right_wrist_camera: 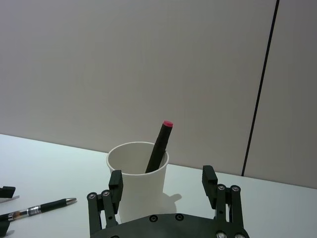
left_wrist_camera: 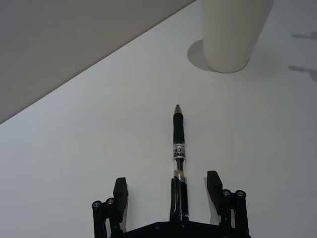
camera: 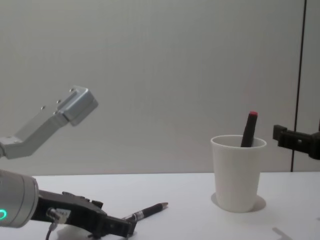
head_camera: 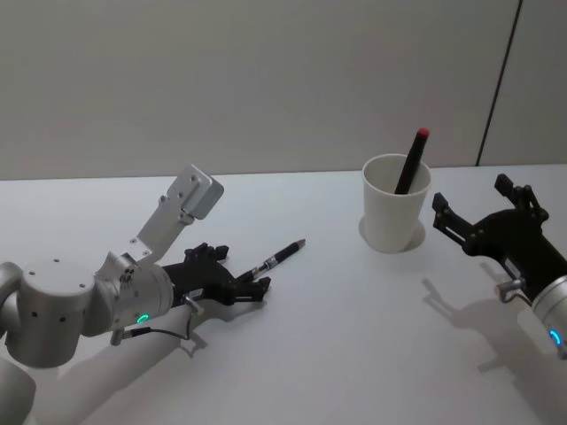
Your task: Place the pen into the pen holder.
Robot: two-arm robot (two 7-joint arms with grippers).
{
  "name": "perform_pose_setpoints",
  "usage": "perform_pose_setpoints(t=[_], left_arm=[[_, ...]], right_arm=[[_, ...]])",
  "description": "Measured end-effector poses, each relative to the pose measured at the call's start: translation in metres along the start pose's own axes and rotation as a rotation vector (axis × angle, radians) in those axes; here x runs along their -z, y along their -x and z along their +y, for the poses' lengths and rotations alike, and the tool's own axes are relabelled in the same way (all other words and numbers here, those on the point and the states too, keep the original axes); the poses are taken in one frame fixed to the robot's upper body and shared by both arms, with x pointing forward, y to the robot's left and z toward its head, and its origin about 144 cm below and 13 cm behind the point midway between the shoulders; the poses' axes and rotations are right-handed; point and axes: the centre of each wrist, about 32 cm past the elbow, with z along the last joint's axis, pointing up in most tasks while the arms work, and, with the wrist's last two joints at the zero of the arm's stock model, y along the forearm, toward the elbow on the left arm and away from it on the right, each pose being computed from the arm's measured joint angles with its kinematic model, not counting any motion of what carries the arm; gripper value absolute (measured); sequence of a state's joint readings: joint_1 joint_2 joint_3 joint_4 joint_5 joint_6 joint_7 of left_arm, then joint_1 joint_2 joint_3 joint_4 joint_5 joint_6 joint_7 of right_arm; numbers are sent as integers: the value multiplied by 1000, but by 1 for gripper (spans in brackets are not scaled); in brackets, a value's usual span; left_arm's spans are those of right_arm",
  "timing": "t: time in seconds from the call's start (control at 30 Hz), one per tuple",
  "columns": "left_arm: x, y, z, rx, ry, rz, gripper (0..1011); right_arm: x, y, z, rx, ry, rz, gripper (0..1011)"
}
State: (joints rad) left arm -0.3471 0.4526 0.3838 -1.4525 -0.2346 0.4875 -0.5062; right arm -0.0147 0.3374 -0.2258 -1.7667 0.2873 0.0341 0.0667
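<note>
A black pen (head_camera: 279, 255) with a silver tip lies flat on the white table (head_camera: 337, 336), its tip toward the pen holder. My left gripper (head_camera: 239, 268) rests low on the table, open, and the pen's rear end (left_wrist_camera: 179, 148) lies between the two fingers (left_wrist_camera: 120, 191) without being pinched. The pen holder (head_camera: 396, 212) is a plain white paper cup standing upright at the right back, and a dark, red-capped pen (head_camera: 412, 159) leans inside it. My right gripper (head_camera: 471, 197) hovers open and empty just right of the cup (right_wrist_camera: 141, 191), apart from it.
A grey wall runs behind the table's far edge. Bare tabletop (camera: 190, 220) stretches between the lying pen (camera: 147, 211) and the cup (camera: 237, 175). The left arm's silver elbow link (camera: 55, 120) rises above the left side of the table.
</note>
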Motion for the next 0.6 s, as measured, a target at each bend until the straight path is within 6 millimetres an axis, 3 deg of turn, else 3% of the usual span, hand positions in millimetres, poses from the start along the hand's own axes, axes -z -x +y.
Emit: perform_pose_setpoints(t=[0.6], left_arm=[[3, 1, -3, -31, 1, 7, 1001]], right_arm=[[0, 0, 0, 0, 0, 0, 1002]])
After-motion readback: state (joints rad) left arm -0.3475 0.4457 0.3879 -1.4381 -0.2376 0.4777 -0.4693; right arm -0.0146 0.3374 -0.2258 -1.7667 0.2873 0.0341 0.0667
